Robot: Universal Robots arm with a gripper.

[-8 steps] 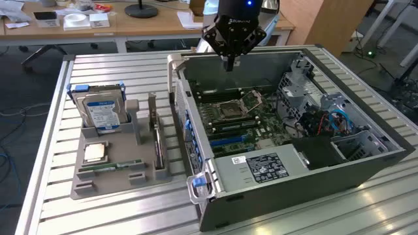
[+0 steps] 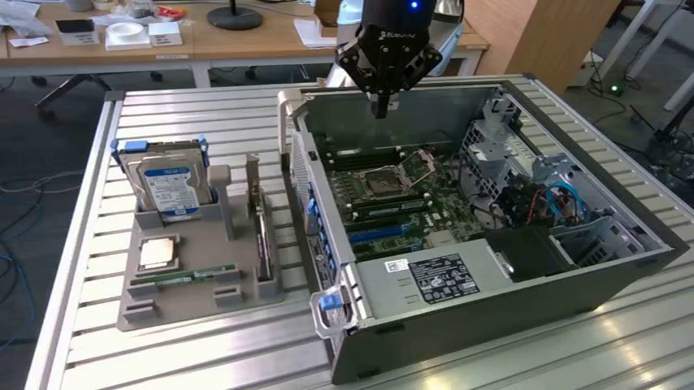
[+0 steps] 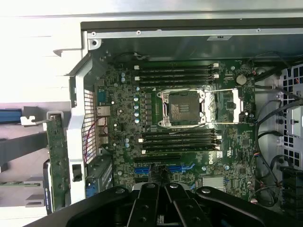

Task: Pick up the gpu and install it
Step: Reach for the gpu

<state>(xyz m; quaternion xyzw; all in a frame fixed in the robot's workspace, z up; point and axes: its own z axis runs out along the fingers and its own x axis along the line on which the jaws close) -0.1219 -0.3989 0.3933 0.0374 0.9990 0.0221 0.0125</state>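
Note:
The gpu stands on its edge in a grey holder at the exterior view's left of the open computer case. It is a thin dark card with a metal bracket. In the wrist view the gpu appears edge-on beside the case wall. My gripper hangs above the far end of the case, over the motherboard, well away from the gpu. Its fingers are shut together with nothing between them. Blue expansion slots lie on the motherboard just below the fingertips.
The holder also carries a hard drive with a blue-white label, a processor and a green RAM stick. The processor socket stands open. Drive cages and cables fill the case's right side. A desk stands behind.

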